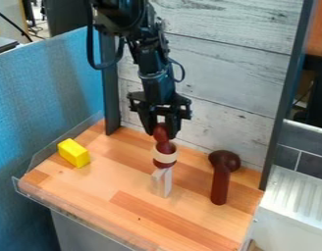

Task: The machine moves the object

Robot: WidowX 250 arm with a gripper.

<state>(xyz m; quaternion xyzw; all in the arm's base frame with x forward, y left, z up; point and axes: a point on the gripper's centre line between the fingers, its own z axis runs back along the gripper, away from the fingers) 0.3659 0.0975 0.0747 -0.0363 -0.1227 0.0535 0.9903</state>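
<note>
One bulbous toy (165, 147) (glossy, in pincer (161, 133))

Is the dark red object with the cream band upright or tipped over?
Upright: the object has its knob on top, by the gripper, and its cream band lower.

Surface (134, 225): light wood, varied plank tones; landmark for all positions. Yellow block (73, 153): left part of surface. Dark red-brown mallet-shaped piece (220, 188): right part of surface, rounded head, straight handle. Clear rim (71, 214): along left and front edges of surface. Whitewashed plank panel (223, 59): behind surface, between dark posts (286, 98). Blue partition (45, 98): left of surface. White ribbed unit (295, 196): right of surface. Dark tiles (312, 169): beyond surface, right side.
</note>
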